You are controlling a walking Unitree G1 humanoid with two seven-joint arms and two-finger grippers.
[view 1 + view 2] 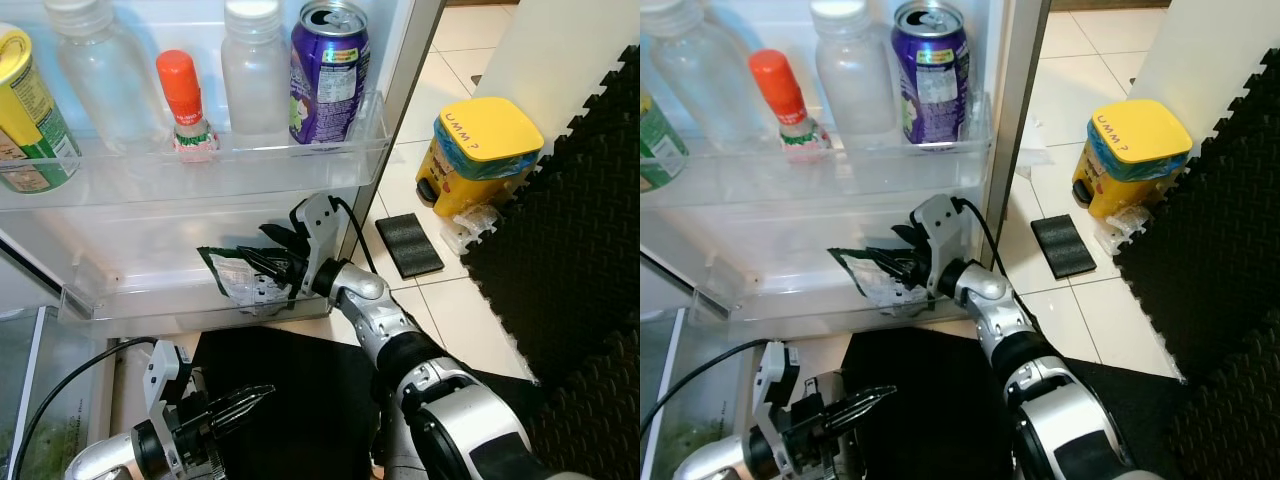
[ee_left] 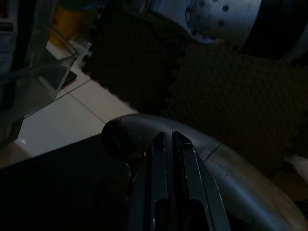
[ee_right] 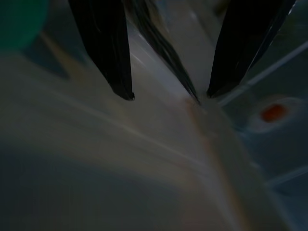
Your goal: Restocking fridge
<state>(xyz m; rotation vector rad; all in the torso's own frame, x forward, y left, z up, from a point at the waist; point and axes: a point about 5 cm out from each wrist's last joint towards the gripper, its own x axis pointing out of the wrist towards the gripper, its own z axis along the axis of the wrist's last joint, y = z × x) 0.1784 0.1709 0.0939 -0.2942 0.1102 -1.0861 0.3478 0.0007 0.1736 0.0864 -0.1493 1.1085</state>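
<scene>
Right end effector spread, seemingly around packet, lower door shelf

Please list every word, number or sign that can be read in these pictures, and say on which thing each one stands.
"UMM ?" on the lid of the yellow box on the floor.
Purple can in the door shelf: label print too small to read.
Orange-capped bottle: label too blurred to read.
Yellow-green container: print not readable.
Packet at the right gripper: print not readable.
</scene>
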